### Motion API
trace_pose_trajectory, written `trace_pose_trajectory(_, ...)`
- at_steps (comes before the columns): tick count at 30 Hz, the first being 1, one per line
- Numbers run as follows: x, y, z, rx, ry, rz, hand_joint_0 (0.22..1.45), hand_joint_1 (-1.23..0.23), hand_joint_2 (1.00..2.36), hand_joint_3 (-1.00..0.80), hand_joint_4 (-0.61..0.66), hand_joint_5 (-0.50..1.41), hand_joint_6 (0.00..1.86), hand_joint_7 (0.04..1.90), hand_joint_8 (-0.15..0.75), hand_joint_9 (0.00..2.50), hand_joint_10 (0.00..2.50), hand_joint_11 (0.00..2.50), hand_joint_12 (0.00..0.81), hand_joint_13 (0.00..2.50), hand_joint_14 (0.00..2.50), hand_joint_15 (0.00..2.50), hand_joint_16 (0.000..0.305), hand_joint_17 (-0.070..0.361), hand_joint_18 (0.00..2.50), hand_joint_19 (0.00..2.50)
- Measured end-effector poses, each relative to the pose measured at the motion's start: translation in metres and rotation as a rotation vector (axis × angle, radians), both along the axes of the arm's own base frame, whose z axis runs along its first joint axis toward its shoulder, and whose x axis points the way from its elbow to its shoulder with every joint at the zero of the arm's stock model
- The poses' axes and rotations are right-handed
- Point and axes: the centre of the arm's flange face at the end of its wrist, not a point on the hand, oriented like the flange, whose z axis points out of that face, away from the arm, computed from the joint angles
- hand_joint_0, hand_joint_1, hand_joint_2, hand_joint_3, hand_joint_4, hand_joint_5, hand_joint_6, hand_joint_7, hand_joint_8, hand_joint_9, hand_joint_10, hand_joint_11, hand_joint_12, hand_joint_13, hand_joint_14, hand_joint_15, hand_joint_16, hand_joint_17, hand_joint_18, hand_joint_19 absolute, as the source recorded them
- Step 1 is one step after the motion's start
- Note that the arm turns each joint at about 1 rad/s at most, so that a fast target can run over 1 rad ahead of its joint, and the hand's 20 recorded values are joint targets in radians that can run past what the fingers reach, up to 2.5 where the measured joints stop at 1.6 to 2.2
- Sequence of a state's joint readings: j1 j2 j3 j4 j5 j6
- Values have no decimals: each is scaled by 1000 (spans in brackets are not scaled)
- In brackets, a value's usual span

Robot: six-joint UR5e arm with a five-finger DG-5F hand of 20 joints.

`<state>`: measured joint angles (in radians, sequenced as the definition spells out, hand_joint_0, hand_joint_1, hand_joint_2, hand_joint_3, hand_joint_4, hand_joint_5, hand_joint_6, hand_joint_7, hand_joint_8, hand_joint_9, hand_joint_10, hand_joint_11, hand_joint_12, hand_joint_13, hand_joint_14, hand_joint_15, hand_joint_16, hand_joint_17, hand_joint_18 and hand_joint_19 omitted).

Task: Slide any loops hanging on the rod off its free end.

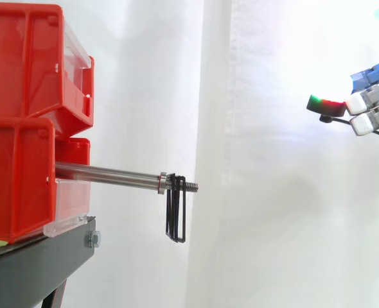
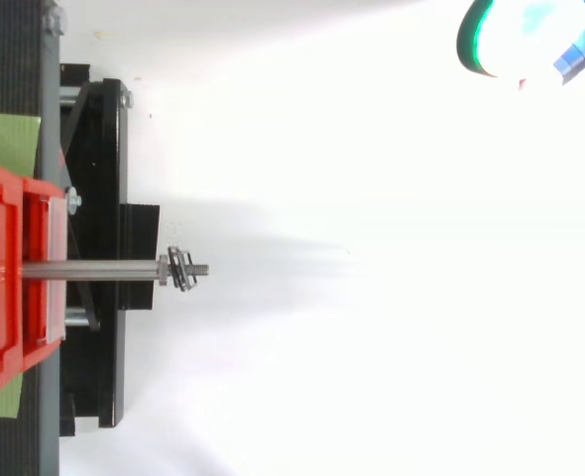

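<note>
A steel rod (image 1: 106,174) sticks out level to the right from between the stacked red bins (image 1: 22,122). Its threaded free end (image 1: 191,187) points right. Thin black loops (image 1: 176,208) hang on the rod just behind the thread, beside a nut. From above, the loops (image 2: 181,269) sit near the tip of the rod (image 2: 94,269). My hand (image 1: 369,102) is far to the right and higher than the rod, well apart from the loops. Its fingers reach out left, relaxed, and hold nothing; one fingertip (image 1: 324,106) glows green and red. The top view has the hand (image 2: 580,55) in the upper right corner.
The bins rest on a black stand (image 1: 42,256) at the left. A white curtain (image 1: 273,192) hangs behind. Open space lies between the rod's free end and my hand.
</note>
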<state>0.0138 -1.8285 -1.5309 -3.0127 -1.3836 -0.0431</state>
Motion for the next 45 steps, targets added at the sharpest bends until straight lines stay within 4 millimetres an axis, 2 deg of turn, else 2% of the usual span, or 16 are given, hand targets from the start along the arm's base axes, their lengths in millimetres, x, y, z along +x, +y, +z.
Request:
trace_pose_trajectory(11,1,5,2,-2,-6,10,556,-465,1007,-417,249,-221,502,822,325,617,6,231,369,737,9,230,54,120,885,716)
trace_pose_trajectory(18,13,15,-14,-60,8,34,556,-463,1008,-416,250,-221,503,825,325,618,6,224,369,742,7,228,54,121,889,715)
trace_pose_trajectory(29,61,39,-101,-154,24,78,556,-463,1007,-418,252,-219,503,831,325,621,6,228,370,745,9,232,54,121,894,723)
trace_pose_trajectory(32,73,46,-119,-167,0,88,556,-463,1007,-415,255,-218,503,832,326,620,6,231,369,747,9,238,54,122,894,725)
trace_pose_trajectory(38,93,60,-140,-209,-81,101,557,-464,1007,-421,260,-216,503,835,327,624,6,245,371,755,8,244,54,122,896,733)
trace_pose_trajectory(42,99,68,-146,-277,-97,110,556,-464,1008,-417,262,-215,503,839,327,626,6,238,371,756,7,238,54,122,898,726)
trace_pose_trajectory(45,102,74,-158,-327,-82,118,556,-465,1007,-416,264,-214,503,841,327,626,6,241,370,760,8,244,54,122,897,731)
